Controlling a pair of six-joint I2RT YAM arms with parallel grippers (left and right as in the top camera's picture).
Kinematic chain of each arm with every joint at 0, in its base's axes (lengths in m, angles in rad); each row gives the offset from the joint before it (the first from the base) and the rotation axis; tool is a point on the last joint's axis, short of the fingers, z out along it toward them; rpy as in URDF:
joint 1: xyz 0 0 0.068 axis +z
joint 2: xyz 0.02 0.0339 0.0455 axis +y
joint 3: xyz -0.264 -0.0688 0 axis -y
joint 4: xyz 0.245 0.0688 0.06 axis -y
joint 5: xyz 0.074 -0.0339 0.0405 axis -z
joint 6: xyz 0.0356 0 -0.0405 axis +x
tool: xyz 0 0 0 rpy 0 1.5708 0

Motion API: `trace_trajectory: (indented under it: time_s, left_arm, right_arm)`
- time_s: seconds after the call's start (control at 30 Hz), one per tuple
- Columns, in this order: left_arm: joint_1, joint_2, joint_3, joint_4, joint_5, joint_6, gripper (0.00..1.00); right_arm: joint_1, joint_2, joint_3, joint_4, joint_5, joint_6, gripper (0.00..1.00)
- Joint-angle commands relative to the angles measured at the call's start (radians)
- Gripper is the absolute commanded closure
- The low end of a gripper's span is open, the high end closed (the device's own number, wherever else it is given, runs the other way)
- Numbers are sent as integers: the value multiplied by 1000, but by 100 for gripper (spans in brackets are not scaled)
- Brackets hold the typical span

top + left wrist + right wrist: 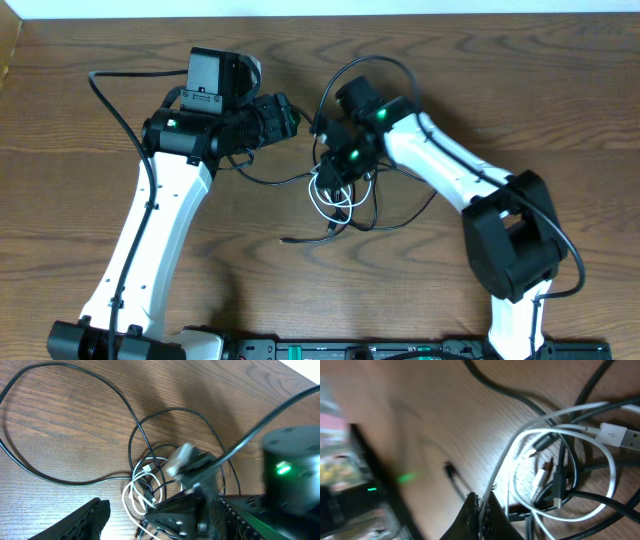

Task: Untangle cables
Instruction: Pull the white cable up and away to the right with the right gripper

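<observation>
Right wrist: my right jaws shut on white cable [607, 434] (thin pinch); pull may drag black cables [510, 390], tighten knot. Left jaws wide, empty.

White links [150, 230], black joints [505, 240], green lights [381, 114], perhaps ribbed black left claw [288, 115]

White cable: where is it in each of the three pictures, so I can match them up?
Overhead: white cable loops mid-picture, by the right end effector.
Left wrist: white cable low, left of centre.
Right wrist: white cable arcs across the right half.
Shared landmark: the tangle of black cables around it.
</observation>
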Motion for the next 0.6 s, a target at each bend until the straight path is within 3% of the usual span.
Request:
trace_trajectory:
  time_s: [0.0, 0.2, 0.57]
  left_arm:
    - [5, 8, 9, -4, -17, 3, 30]
    - [5, 8, 9, -3, -17, 3, 30]
    - [5, 8, 6, -4, -17, 3, 30]
  right_arm:
    - [-73, -117, 103, -16, -216, -22, 99]
    - [-214, -216, 296, -6, -514, 66, 99]
    - [-353, -276, 581, 113, -528, 323, 99]
